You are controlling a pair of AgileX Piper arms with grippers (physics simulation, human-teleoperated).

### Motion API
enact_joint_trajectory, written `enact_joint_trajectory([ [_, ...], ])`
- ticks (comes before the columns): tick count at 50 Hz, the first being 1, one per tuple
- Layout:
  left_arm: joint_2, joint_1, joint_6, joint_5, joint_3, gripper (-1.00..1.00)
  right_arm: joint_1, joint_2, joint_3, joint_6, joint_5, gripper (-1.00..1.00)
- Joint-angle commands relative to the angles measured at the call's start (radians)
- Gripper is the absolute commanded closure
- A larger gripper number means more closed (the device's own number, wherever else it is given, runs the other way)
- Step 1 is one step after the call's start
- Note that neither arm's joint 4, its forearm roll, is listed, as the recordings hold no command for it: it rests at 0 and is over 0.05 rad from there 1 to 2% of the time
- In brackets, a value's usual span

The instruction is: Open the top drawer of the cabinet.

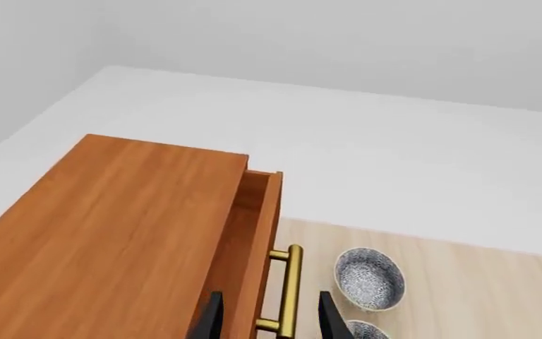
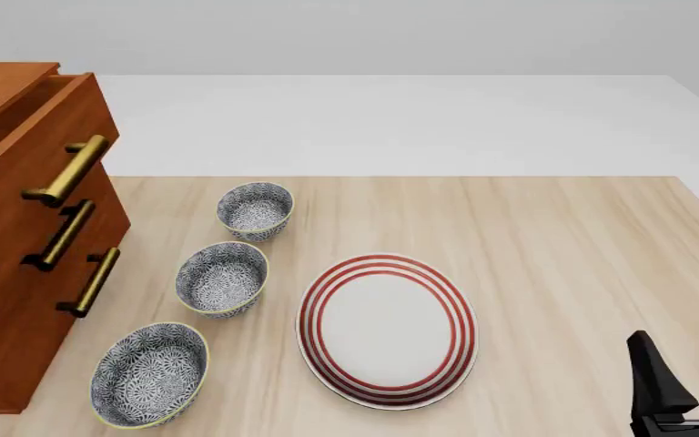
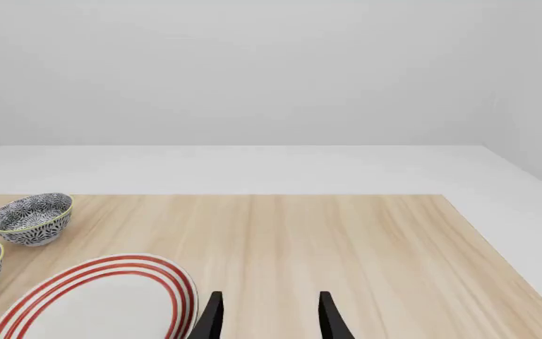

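Note:
The cabinet (image 2: pixel 10 300) stands at the table's left edge; its top also shows in the left wrist view (image 1: pixel 111 226). The top drawer (image 2: pixel 36 137) is pulled out a little, and a gap shows behind its front (image 1: pixel 255 226). Its brass handle (image 1: pixel 290 289) (image 2: pixel 70 170) lies clear of the fingers of my left gripper (image 1: pixel 271 319). The fingers are wide apart, so the gripper is open and not closed on the handle. Only a dark sliver of the left arm shows at the front view's left edge. My right gripper (image 2: pixel 690 378) (image 3: pixel 269 318) is open and empty, low at the front right.
Three patterned bowls (image 2: pixel 256 209) (image 2: pixel 222 278) (image 2: pixel 149 373) sit in a row just right of the cabinet. A red-ringed plate (image 2: pixel 386 330) (image 3: pixel 101 300) lies mid-table. Two lower drawers with brass handles (image 2: pixel 61 235) (image 2: pixel 92 282) are shut.

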Motion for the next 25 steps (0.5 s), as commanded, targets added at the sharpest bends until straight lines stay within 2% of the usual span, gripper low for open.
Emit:
enact_joint_trajectory([
  [1,0.052,0.004,-0.011,-0.018,0.014,-1.00,0.000,0.000,0.000,0.000,0.000,-1.00],
  [25,0.103,0.009,-0.028,-0.035,0.033,-1.00,0.000,0.000,0.000,0.000,0.000,-1.00],
])
